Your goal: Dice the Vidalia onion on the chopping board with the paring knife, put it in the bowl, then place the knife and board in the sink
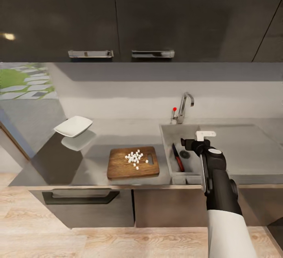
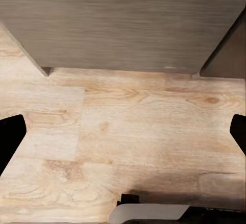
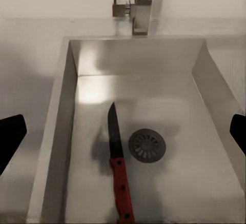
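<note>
Steel basin first: from the head view your right gripper (image 1: 198,142) hangs over the sink (image 1: 167,148), and the paring knife (image 1: 177,158) already lies on the sink floor, blade toward the tap (image 1: 184,106). On the countertop (image 1: 98,132) the chopping board (image 1: 133,162) sits just beside the sink's left wall with the diced onion (image 1: 135,157) still heaped on it. The white bowl (image 1: 73,126) stands well apart to the left, near the counter's end. By that layout the knife step looks done while the dice have not yet reached the bowl, so your next job is likely to carry or tip the pieces across, then drop the board in the sink. That calls for pulling the right arm back clear of the basin.

Left wrist view: your left gripper (image 2: 123,126) points down at the wooden floor (image 2: 128,147) before a cabinet front (image 2: 123,19). Its fingers (image 2: 10,137) sit at opposite edges, spread wide and empty.

Right wrist view: the fingers (image 3: 10,137) are likewise parted and grasp nothing. The knife rests beside the round drain (image 3: 147,144), its red handle cut off at the picture's edge. Only the tap's base shows here, and the fingertips are cropped.
</note>
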Controlling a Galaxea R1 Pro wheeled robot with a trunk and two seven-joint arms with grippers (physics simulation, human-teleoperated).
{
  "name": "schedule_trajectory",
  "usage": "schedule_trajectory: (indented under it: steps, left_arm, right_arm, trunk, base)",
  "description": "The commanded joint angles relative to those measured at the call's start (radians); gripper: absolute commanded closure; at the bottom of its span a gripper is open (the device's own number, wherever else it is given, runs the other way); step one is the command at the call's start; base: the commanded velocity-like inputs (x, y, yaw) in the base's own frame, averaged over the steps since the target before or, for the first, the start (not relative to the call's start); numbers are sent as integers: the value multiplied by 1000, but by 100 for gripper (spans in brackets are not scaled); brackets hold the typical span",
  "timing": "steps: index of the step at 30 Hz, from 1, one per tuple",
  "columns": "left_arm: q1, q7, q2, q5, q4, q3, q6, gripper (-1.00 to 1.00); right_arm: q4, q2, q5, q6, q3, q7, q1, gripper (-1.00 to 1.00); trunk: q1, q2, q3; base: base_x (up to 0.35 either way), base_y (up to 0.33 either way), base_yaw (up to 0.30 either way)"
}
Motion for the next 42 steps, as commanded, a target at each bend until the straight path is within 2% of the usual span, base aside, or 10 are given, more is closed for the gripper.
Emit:
schedule_trajectory:
  steps: [1,9,16,34,42]
  left_arm:
    - [0,5,1,8,0,-6,-2,-100]
    - [0,5,1,7,0,-6,-2,-100]
    - [0,5,1,7,0,-7,-2,-100]
    - [0,5,-1,7,12,-7,-2,-100]
    - [0,4,-5,6,17,-8,-2,-100]
  right_arm:
    - [-1,1,11,4,-2,9,-1,-100]
    - [28,1,9,2,-2,10,-1,-100]
    - [77,1,11,-4,-2,5,-1,-100]
    - [122,0,11,-7,-2,5,-1,-100]
    - [122,0,11,-6,-2,4,-1,-100]
  trunk:
    - [0,-2,-1]
    - [0,-2,0]
    - [0,-2,0]
    - [0,-2,0]
    - [0,-2,-9]
  base:
    - [-233,235,0]
    - [-218,246,0]
    - [-26,267,0]
    - [66,98,0]
    - [0,4,0]
